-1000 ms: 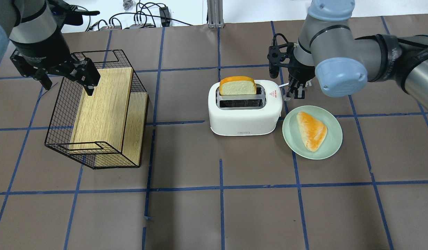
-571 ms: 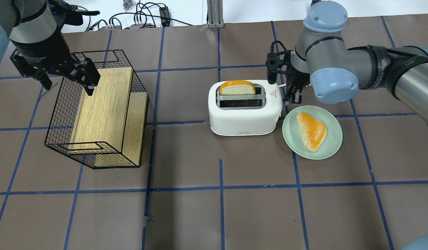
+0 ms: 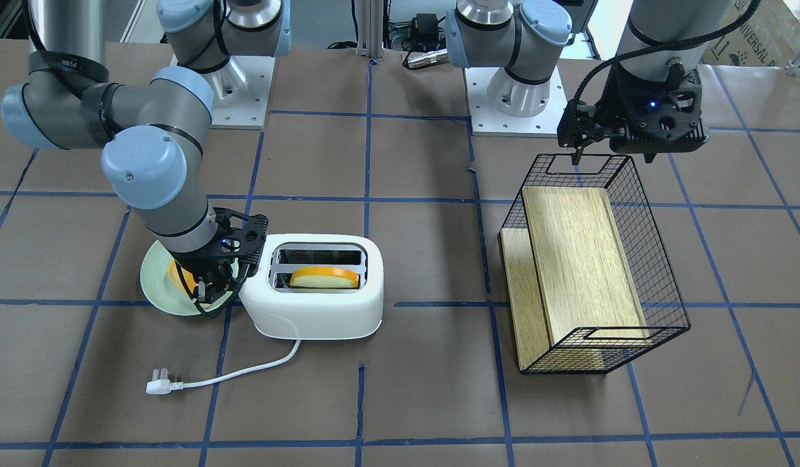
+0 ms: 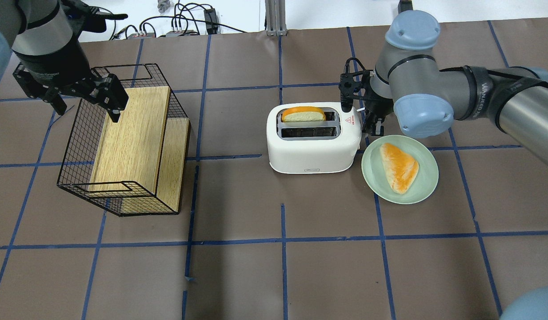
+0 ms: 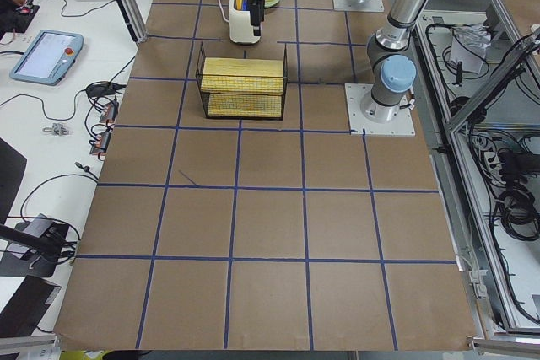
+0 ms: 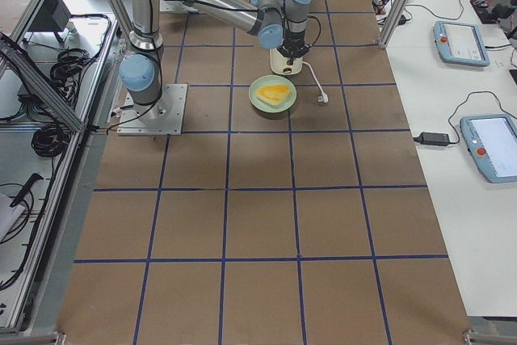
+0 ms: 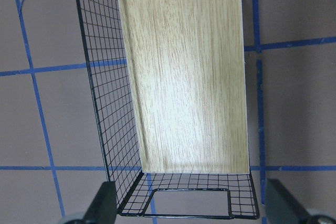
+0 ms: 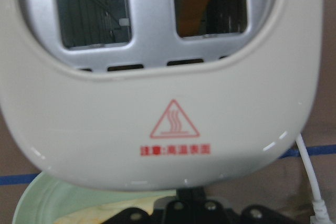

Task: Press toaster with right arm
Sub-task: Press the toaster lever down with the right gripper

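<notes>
The white two-slot toaster (image 4: pixel 314 146) stands mid-table, its red triangle mark (image 8: pixel 174 120) filling the right wrist view. An orange-crusted bread slice (image 4: pixel 302 114) sits low in its far slot. My right gripper (image 4: pixel 374 128) is shut, fingers pointing down, tight against the toaster's lever end next to the plate; it also shows in the front view (image 3: pixel 209 297). The lever knob is hidden behind the fingers. My left gripper (image 4: pixel 84 101) is open and empty above the far end of the black wire basket (image 4: pixel 74 146), with its fingers (image 7: pixel 104 204) wide apart.
A pale green plate (image 4: pixel 427 189) with a triangular bread piece (image 4: pixel 400 168) sits just right of the toaster, under my right wrist. The basket holds a wooden board (image 4: pixel 131 138). The toaster's white cord and plug (image 3: pixel 159 387) lie unplugged on the table's far side.
My right gripper has moved down along the toaster's lever end, and the bread slice has sunk from standing tall to low in the slot. The left arm has not moved.
</notes>
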### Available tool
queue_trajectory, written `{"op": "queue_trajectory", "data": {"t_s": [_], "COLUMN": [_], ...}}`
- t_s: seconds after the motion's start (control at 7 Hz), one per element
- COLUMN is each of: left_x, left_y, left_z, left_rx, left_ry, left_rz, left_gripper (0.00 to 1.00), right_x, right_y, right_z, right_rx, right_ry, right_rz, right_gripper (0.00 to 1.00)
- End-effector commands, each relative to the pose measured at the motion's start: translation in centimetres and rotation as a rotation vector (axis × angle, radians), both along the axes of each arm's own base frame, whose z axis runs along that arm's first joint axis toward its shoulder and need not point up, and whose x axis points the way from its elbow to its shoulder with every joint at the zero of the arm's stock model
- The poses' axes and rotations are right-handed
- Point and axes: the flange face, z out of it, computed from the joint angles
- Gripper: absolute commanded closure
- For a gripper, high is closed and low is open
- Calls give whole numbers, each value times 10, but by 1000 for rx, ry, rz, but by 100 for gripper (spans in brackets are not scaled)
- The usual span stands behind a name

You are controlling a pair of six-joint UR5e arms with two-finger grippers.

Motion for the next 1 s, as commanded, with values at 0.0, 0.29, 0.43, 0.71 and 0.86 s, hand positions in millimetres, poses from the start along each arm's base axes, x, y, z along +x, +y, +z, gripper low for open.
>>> {"op": "queue_trajectory", "data": {"t_s": [0.0,0.29,0.43,0.71,0.86], "left_x": [0,0,0,0,0], "left_y": [0,0,0,0,0], "left_z": [0,0,0,0,0], "left_rx": [0,0,2,0,0], "left_ry": [0,0,0,0,0], "left_rz": [-1,-1,-1,-1,1], "left_gripper": [0,0,0,0,0], "right_x": [0,0,0,0,-1], "right_y": [-1,-1,-1,-1,-3], "right_z": [-3,-3,-4,-4,4], "right_rx": [3,3,3,3,-8], "right_ry": [1,1,1,3,4], "right_rz": [0,0,1,0,-2], "right_gripper": [92,92,92,92,92]}}
